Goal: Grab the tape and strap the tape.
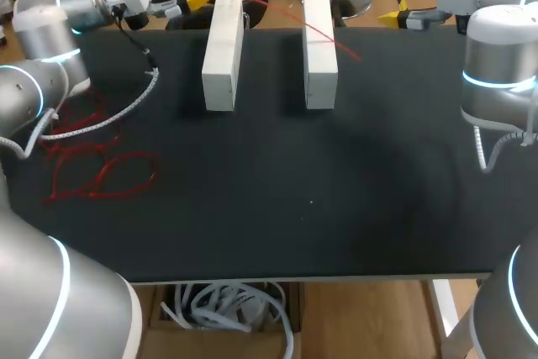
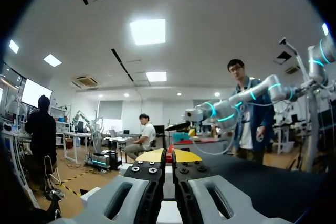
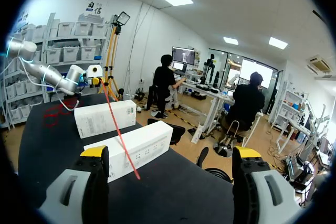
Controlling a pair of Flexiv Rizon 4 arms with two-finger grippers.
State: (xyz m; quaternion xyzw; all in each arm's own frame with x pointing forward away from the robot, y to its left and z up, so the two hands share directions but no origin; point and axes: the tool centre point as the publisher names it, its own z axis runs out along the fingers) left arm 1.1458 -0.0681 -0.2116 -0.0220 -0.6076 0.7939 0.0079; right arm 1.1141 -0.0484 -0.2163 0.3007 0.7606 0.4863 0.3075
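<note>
the left silver arm's gripper (image 2: 169, 156) is clamped on a thin red tape (image 3: 119, 135); the right silver arm's gripper (image 3: 170, 153) is spread wide.

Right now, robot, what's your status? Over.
Left gripper shut on red tape. Right gripper open, holding nothing. Tape runs over both white boxes.

This looks like a robotics lab. Two grey robot arms with glowing blue joint rings, the left arm (image 1: 38, 81) and the right arm (image 1: 496, 65), flank a black table (image 1: 277, 208) set out as a test bench. Two plain white boxes (image 1: 223, 55) lie side by side on it, with red tape (image 3: 119, 132) stretched across them.
</note>
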